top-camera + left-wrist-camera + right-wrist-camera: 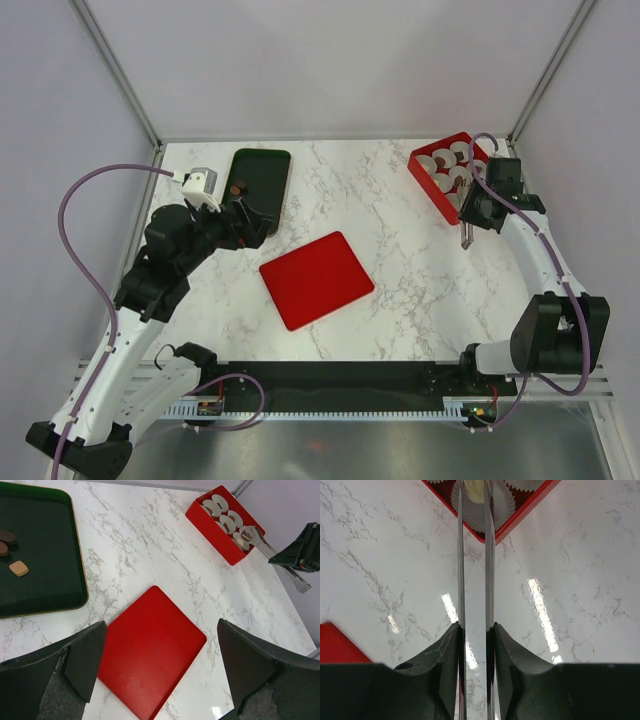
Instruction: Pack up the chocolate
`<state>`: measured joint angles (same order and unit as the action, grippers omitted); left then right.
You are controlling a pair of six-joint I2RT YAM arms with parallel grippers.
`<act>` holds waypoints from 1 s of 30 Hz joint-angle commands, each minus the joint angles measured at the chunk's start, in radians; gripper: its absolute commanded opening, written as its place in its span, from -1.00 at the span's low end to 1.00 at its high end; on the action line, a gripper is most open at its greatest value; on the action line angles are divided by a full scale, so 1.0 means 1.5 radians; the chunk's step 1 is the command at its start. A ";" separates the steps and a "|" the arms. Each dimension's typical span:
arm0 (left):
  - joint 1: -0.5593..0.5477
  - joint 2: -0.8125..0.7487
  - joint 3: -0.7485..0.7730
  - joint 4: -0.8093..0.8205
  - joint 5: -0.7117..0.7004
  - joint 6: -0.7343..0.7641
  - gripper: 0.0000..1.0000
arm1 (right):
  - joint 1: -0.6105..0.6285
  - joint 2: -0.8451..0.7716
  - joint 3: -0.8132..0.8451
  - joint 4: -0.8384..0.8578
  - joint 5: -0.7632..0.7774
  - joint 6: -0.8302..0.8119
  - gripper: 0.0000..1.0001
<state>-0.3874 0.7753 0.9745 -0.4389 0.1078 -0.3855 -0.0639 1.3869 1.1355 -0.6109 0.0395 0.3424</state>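
Note:
Three chocolates lie on the dark green tray (55, 580): a dark brown one (6, 536), a brown one (2, 548) and a tan one (19, 568). They show as small dots in the top view (237, 189). My left gripper (161, 625) is open and empty, hovering by the tray's near right corner (245, 215). My right gripper (475, 626) is shut on thin metal tongs (460, 555). A cream-white chocolate (474, 490) sits between the tong tips over a white paper cup (502, 505) in the red box (530, 505). I cannot tell whether it rests in the cup.
The red box (428, 185) with several pleated paper cups stands at the far right. A flat red lid (316, 278) lies mid-table, below my left gripper in its wrist view (150, 655). The tongs' back end (467, 238) sticks out toward the near side. Walls enclose the table.

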 commanded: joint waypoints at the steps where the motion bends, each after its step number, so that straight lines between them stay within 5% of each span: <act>1: 0.005 -0.004 0.001 0.031 0.011 -0.017 0.99 | -0.006 0.003 -0.012 -0.001 -0.016 0.006 -0.25; 30: 0.005 -0.003 0.001 0.032 0.007 -0.016 0.99 | -0.009 0.039 -0.021 0.032 -0.010 0.005 -0.10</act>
<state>-0.3874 0.7750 0.9745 -0.4385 0.1108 -0.3882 -0.0742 1.4544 1.0935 -0.5831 0.0193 0.3450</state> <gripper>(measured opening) 0.994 0.446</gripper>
